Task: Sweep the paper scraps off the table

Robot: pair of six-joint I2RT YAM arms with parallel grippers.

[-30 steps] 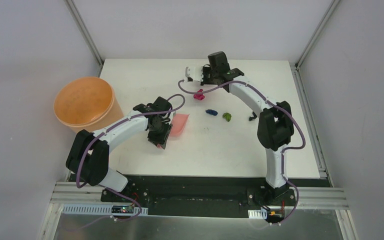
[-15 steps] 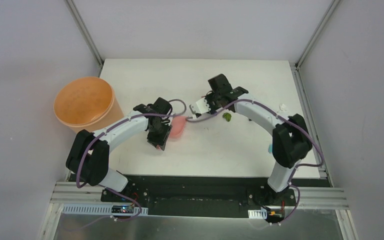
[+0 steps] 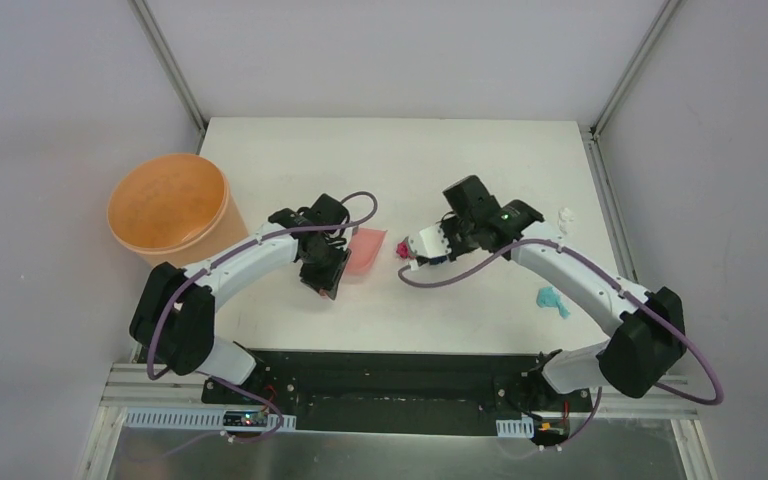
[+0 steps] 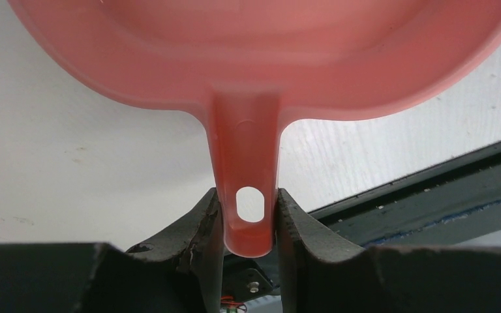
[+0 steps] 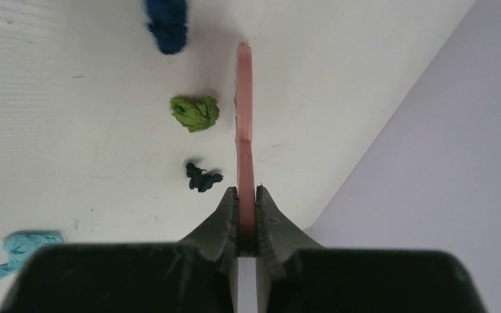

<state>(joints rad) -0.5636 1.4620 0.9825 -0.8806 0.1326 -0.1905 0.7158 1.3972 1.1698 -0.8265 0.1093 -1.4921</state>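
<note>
Paper scraps, tiny crumpled wads, look feather-light, soft and apt to roll: better pushed than pinched. The right tool, clenched on a pink brush handle, has blue, green and black wads just beside that handle on the white worktop. The left tool grips the dustpan handle; 1 magenta wad lies between pan and brush.

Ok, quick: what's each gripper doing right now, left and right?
Left gripper: closed on the handle of the pink plastic dustpan.
Right gripper: closed on the flat handle of the pink hand brush.
</note>
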